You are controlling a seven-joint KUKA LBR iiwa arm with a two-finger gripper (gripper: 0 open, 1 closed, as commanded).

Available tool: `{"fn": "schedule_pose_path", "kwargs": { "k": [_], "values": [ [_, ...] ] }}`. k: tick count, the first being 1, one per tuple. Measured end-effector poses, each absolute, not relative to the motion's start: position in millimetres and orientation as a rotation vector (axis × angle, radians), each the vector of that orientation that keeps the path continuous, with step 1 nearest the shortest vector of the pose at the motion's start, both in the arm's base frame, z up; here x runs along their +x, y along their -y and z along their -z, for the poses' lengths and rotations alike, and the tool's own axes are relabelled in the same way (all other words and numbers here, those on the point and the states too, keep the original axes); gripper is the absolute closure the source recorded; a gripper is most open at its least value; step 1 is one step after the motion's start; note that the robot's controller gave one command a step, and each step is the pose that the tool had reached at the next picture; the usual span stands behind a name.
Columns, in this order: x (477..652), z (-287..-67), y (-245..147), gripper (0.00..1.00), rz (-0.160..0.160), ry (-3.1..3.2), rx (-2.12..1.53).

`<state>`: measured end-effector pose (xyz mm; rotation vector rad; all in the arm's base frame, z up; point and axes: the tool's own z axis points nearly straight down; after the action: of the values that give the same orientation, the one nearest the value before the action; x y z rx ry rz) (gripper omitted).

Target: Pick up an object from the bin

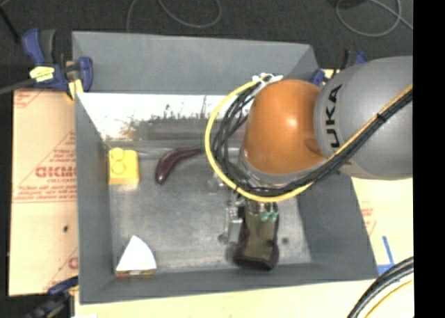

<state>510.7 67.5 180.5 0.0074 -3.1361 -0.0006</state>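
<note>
Camera view, entries listed from the bin's front wall to its back wall: item one, we log a white wedge-shaped piece point(136, 254) in the front left corner of the grey bin point(90, 191), lying against or just beside the front wall, well apart from the robot; item two, we log a dark, olive-black blocky thing point(256, 254) at the front right of the floor, its near end close to the front wall, its long axis running roughly front to back with a slight tilt; item three, the gripper point(247, 229), lowered into the bin directly above the far end of that dark thing and in line with its long axis, so that the thing lies straight below and a little frontward of the hand; whether the gripper is spread, narrowed or closed on the dark thing we cannot tell, since the wrist and its cables cover the meeting point; item four, the orange cover point(281, 129) and the grey arm point(368, 122), both robot parts, coming in from the right above the middle of the bin; item five, a dark purple curved piece point(174, 162), near the back left, lying roughly crosswise; item six, a yellow studded block point(122, 168) just left of it, near the left wall; we judge the dark thing the candidate for the pick, and the coming lift to depend on that straight-below alignment and the nearness of the front wall
</note>
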Motion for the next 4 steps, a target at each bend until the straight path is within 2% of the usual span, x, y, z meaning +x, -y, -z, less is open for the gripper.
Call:
{"fn": "schedule_pose_path", "kwargs": {
  "k": [1, 3, 4],
  "values": [
    [512.1, -184.6, -67.3, 0.0, 0.002, 3.143, 0.005],
    [506.5, -129.1, 13.5, 0.0, -0.001, 3.145, 0.021],
    [513.5, -111.5, 41.3, 0.0, 0.002, 3.145, -0.016]
  ]
}}
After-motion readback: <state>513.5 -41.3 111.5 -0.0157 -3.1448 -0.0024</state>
